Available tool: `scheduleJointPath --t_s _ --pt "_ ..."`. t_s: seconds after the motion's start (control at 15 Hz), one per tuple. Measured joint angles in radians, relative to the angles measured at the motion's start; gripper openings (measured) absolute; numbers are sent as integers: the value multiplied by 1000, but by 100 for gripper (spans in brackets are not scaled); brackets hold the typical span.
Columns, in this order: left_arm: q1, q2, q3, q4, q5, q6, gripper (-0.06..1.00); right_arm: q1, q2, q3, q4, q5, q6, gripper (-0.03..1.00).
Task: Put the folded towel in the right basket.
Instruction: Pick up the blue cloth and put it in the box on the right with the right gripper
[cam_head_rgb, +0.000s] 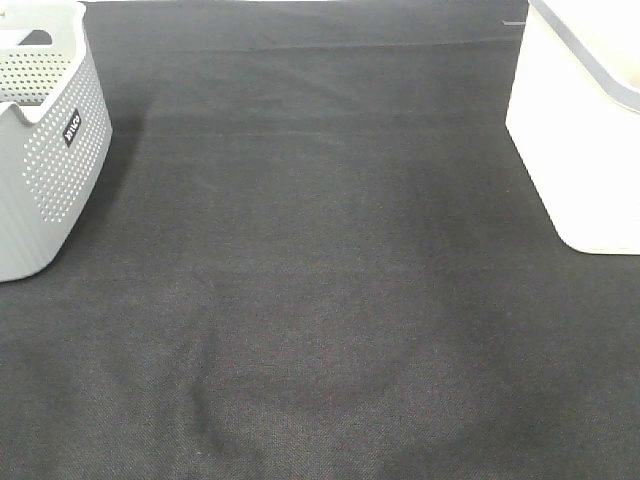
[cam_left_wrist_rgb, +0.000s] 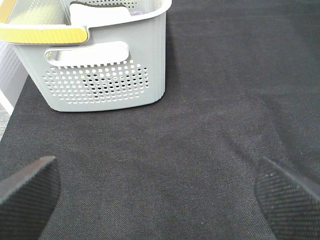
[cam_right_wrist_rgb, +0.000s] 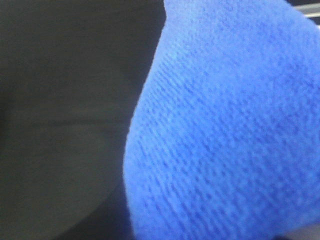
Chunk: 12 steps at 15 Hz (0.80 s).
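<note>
The blue towel fills most of the right wrist view, very close to the camera, over the black cloth. My right gripper's fingers are closed on it. The towel and both grippers are out of the exterior high view. The right basket is white and stands at the right edge of the table. My left gripper is open and empty, its black fingertips wide apart well above the cloth, in front of the grey basket.
The grey perforated basket stands at the far left of the black cloth-covered table. In the left wrist view it has a yellow rim piece and a white item inside.
</note>
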Motion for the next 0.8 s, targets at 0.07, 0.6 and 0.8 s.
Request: scheduleJointPath --t_s 0.07,0.6,0.8 --pt "0 0 0 0 0 0 99 -35 0 5 -47 1 0 20" --pt "0 0 0 0 0 0 99 -78 46 113 -231 9 8 20" --pt "0 0 0 0 0 0 99 -78 73 113 -239 9 47 63"
